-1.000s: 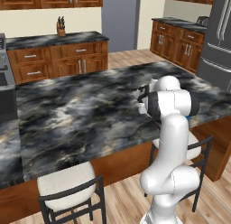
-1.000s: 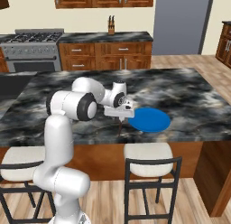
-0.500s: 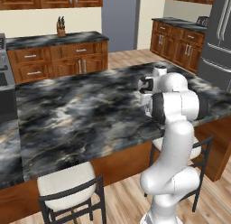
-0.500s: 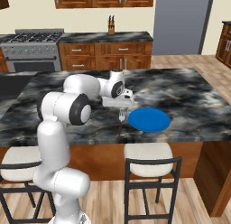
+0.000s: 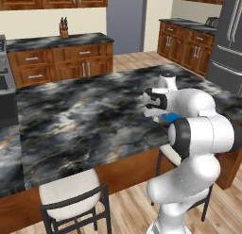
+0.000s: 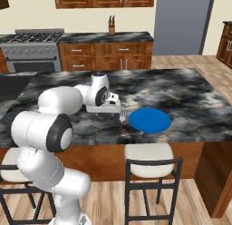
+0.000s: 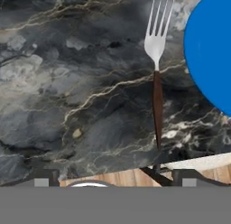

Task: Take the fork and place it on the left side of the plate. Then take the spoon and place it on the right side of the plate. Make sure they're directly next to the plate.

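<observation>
While the slim fork with pale silver tines and a long dark brown handle lies flat on the black, grey-veined marble worktop, it sits just beside the edge of the round, flat, bright blue plate, apart from it by a narrow strip of stone. In the hand view the tines point up the picture and the handle end reaches close to the worktop's near edge, above the wooden floor.

In the right base view the fork lies at the plate's left side, handle toward the worktop's front edge. In the left base view a sliver of the plate shows past the arm.

Hand: jaws spread fully wide, nothing held. It hovers above the worktop, near the fork's handle end, pointing down. In the hand view its two dark fingertips stand at the bottom, well apart, neither touching the fork.

Surroundings: a cushioned stool with a dark frame stands below the plate's side of the worktop; a second one stands further along. Spoon: not located.
</observation>
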